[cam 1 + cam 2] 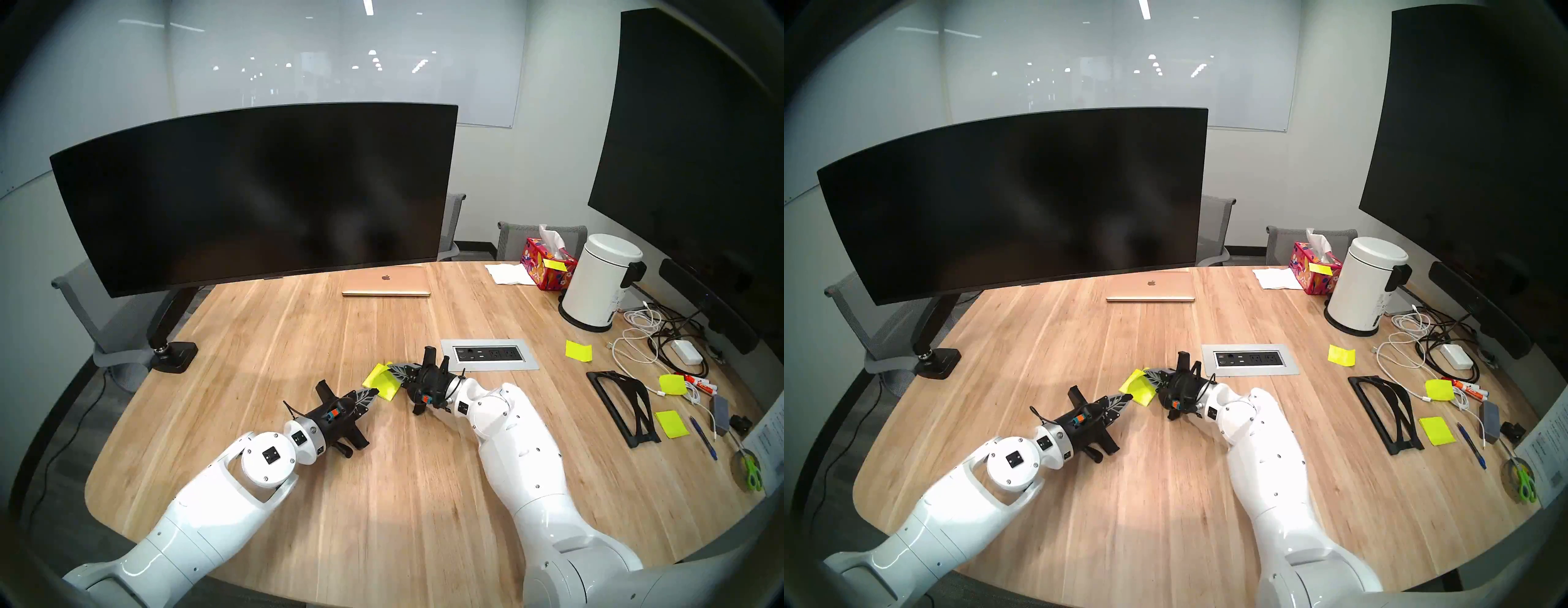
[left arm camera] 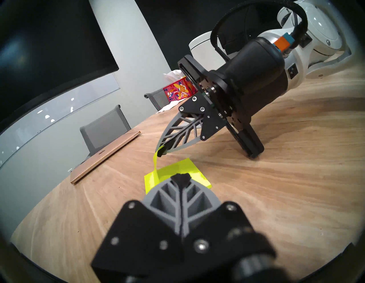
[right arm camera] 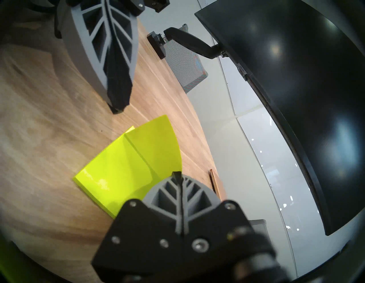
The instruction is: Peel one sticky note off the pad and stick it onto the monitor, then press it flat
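A rounded desk (image 1: 297, 339) of pale streaked wood stood in a white-walled room, a glass board behind it. The wide curved black monitor (image 1: 254, 191), glossy and thin-bezelled, hung on its arm at the far left, its long axis running left to right. The pad (image 1: 388, 388), a square neon yellow-green stack, lay flat at mid-desk, one corner pointing toward the robot. The right gripper (image 1: 392, 368), ribbed grey fingers pressed together, pinched the far edge of the sticky note (image 3: 158, 146), which curled up off the pad. The left gripper (image 1: 375, 391), jaws together and empty, hung just left of the pad.
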Tool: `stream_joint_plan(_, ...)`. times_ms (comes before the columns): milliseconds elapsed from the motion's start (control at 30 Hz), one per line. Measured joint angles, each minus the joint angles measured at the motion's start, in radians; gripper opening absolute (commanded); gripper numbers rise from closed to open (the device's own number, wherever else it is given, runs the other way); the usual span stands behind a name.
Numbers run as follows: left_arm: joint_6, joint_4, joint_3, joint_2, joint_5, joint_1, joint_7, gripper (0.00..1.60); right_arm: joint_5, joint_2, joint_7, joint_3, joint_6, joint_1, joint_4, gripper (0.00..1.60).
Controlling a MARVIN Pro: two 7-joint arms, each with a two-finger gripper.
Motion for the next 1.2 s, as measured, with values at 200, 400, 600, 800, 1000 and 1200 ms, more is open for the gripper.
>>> stream_joint_plan(200,0.009,0.027,0.008,-0.015,0.005,-0.020,0.004,0.00,0.002,0.000,-0.001,0.000,0.000,-0.001,0.000,0.00)
stream_joint_plan(400,0.017,0.050,0.015,-0.028,0.007,-0.040,0.005,0.00,0.003,0.000,-0.004,0.000,0.000,-0.001,0.002,0.00)
stream_joint_plan(600,0.022,0.066,0.019,-0.035,0.005,-0.056,0.004,0.00,0.004,0.000,-0.006,-0.001,-0.001,-0.001,0.003,0.00)
stream_joint_plan(800,0.030,0.081,0.026,-0.039,0.003,-0.081,-0.016,0.00,0.006,0.000,-0.008,-0.001,-0.001,0.000,0.006,0.00)
stream_joint_plan(1000,0.046,0.091,0.032,-0.041,0.001,-0.101,-0.041,0.00,0.009,0.000,-0.008,0.000,-0.001,0.001,0.007,0.00)
stream_joint_plan(1200,0.074,0.106,0.038,-0.043,0.001,-0.118,-0.064,0.00,0.024,0.000,-0.006,0.004,-0.001,0.001,0.011,0.00)
